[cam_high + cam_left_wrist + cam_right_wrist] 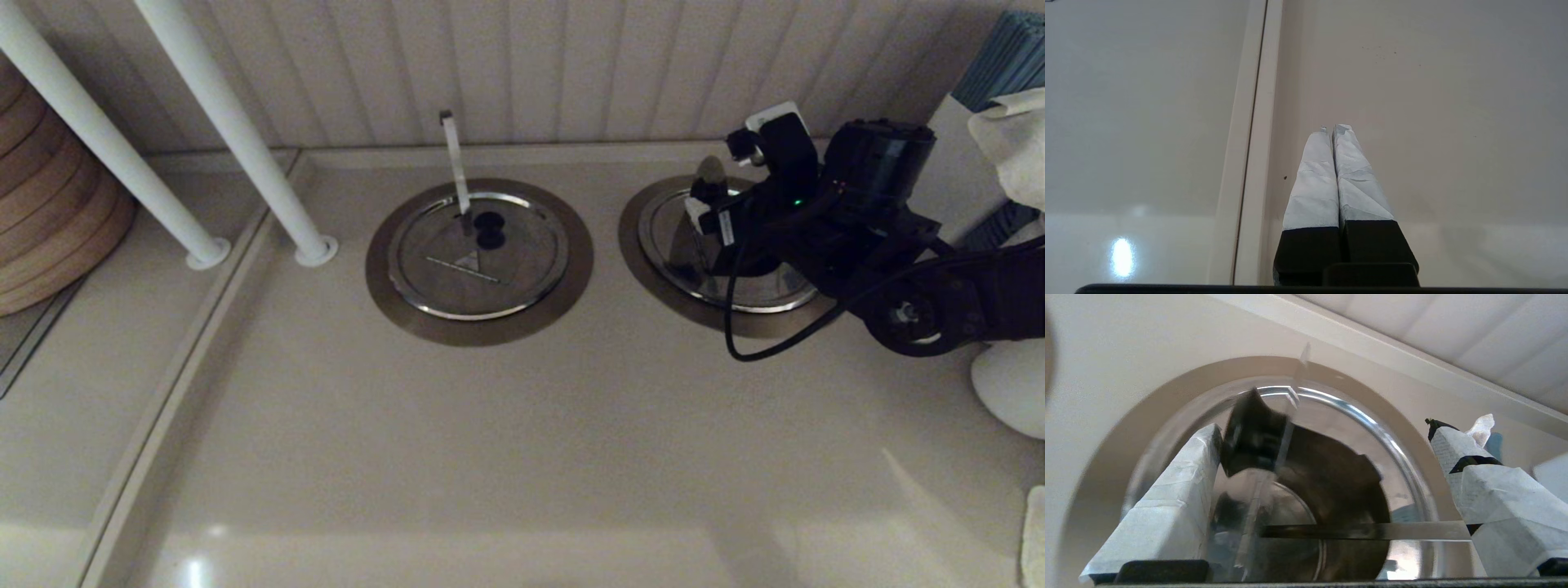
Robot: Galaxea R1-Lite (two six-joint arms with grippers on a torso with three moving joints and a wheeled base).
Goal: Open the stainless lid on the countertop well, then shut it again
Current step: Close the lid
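Observation:
The stainless lid [671, 238] sits in the wide dull collar of the countertop well [636, 222] at the back right, largely covered by my right arm. My right gripper [722, 192] hovers low over it, open. In the right wrist view the lid [1331, 416] mirrors the arm as a dark patch inside the collar [1126, 437]. Its blurred black knob [1253, 433] stands between the spread fingers of the right gripper [1327, 430], close to one taped finger [1167, 506]. A flat metal strip [1412, 531] crosses the lid. My left gripper [1334, 128] is shut and empty over bare counter.
The twin lid [478, 257], with its near-vertical strip [455, 159], lies at the counter's middle back. Two white slanting poles [237, 139] and stacked wooden rounds [49, 204] stand at the left. A white rounded object [1012, 384] and a cloth [1012, 139] crowd the right edge.

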